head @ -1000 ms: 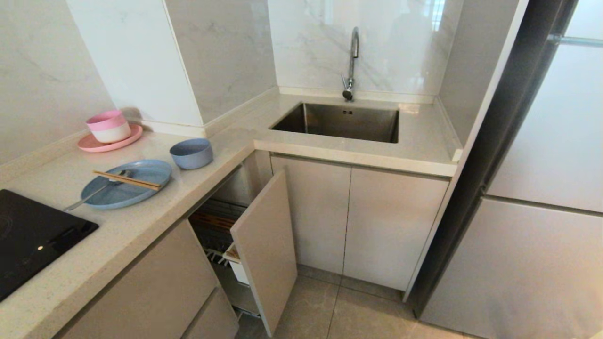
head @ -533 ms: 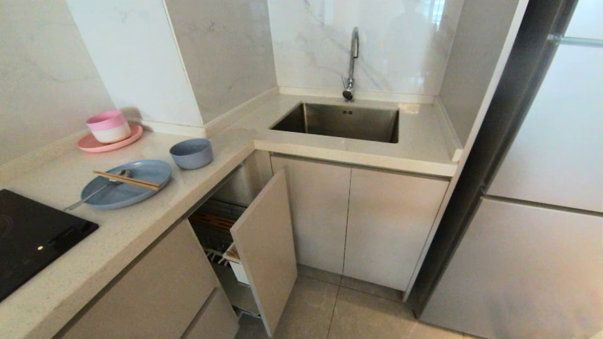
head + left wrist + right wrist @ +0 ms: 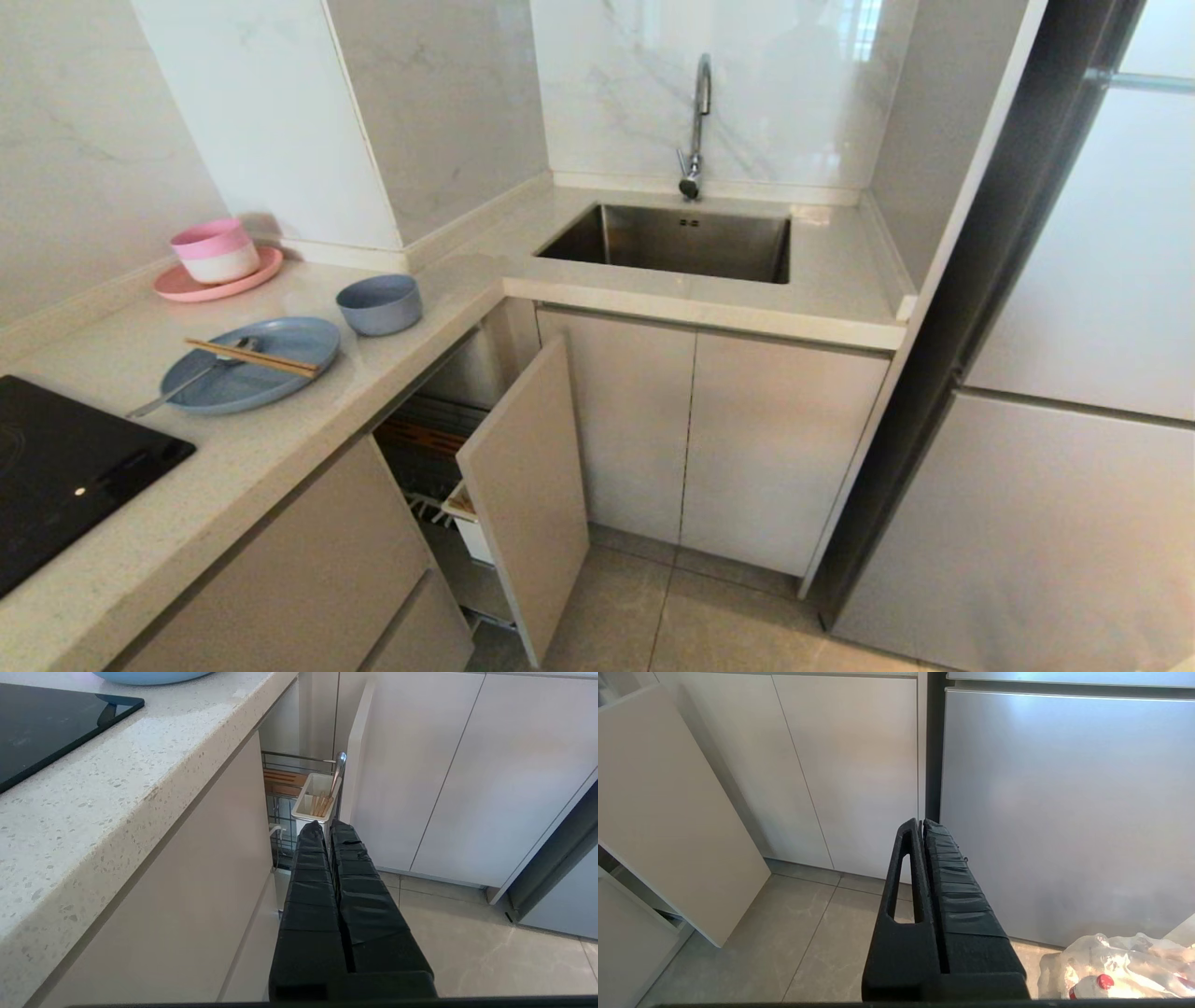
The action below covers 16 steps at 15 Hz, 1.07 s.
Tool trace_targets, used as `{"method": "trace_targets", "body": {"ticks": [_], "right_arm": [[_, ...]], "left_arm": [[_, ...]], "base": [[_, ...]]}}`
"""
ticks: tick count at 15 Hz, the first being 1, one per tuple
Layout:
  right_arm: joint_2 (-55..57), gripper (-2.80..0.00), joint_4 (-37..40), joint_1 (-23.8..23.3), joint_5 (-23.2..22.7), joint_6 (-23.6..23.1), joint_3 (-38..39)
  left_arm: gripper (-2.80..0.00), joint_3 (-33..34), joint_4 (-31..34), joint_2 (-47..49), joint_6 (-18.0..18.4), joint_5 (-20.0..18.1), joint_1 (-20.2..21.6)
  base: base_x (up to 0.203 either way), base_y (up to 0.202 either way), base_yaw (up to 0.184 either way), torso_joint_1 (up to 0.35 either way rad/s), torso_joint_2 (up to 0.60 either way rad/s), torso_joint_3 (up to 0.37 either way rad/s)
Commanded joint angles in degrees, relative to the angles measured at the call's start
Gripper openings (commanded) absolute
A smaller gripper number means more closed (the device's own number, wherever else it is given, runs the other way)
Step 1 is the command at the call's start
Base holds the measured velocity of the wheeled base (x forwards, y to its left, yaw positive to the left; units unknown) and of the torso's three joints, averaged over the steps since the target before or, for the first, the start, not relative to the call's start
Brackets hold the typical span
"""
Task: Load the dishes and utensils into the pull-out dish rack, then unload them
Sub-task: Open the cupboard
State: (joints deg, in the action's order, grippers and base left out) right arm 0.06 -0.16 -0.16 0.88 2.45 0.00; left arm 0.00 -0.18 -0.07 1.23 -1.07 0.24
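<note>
1. Starting nearest the robot: left gripper hangs low beside the cabinet fronts, fingers pressed together, nothing between them. Right gripper hangs likewise over the floor facing the fridge front, fingers together, empty. Neither arm shows in the head view.
2. Pull-out dish rack stands drawn out from under the worktop, its beige front panel angled into the aisle. Wire basket and wooden bar visible behind it; no plate or bowl seen in the slots.
3. White utensil caddy at the rack's front holds some wooden sticks and a metal-handled utensil already. Cannot tell whether these belong to the task set.
4. On the worktop: light-blue plate lies flat, just beside the black hob. Chopsticks lie across the plate; spoon rests with its bowl on the plate and its handle over the rim.
5. Grey-blue bowl stands upright just beyond the plate, apart from it.
6. Farther back: pink plate with a pink-and-white bowl on it; sink in the corner.
7. Judgement: rack is open, but loading is not begun. All four task items remain on the worktop; the whole load and the whole unload are left.
</note>
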Motion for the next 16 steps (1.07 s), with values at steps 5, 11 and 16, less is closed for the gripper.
{"method": "trace_targets", "body": {"ticks": [5,11,16], "right_arm": [[0.0,-2.8,0.0,0.0,0.0,0.0,0.0],[0.0,-2.8,0.0,0.0,0.0,0.0,0.0],[0.0,-2.8,0.0,0.0,0.0,0.0,0.0]], "left_arm": [[-2.8,-16.5,2.7,1.4,0.1,-0.4,-0.1],[-2.8,-54.5,16.9,24.9,0.2,0.0,-0.6],[-2.8,-71.2,19.2,47.9,-0.1,-0.5,-3.2]], "base": [[0.0,0.0,0.0,0.0,0.0,0.0],[0.0,0.0,0.0,0.0,0.0,0.0],[0.0,0.0,0.0,0.0,0.0,0.0]]}}
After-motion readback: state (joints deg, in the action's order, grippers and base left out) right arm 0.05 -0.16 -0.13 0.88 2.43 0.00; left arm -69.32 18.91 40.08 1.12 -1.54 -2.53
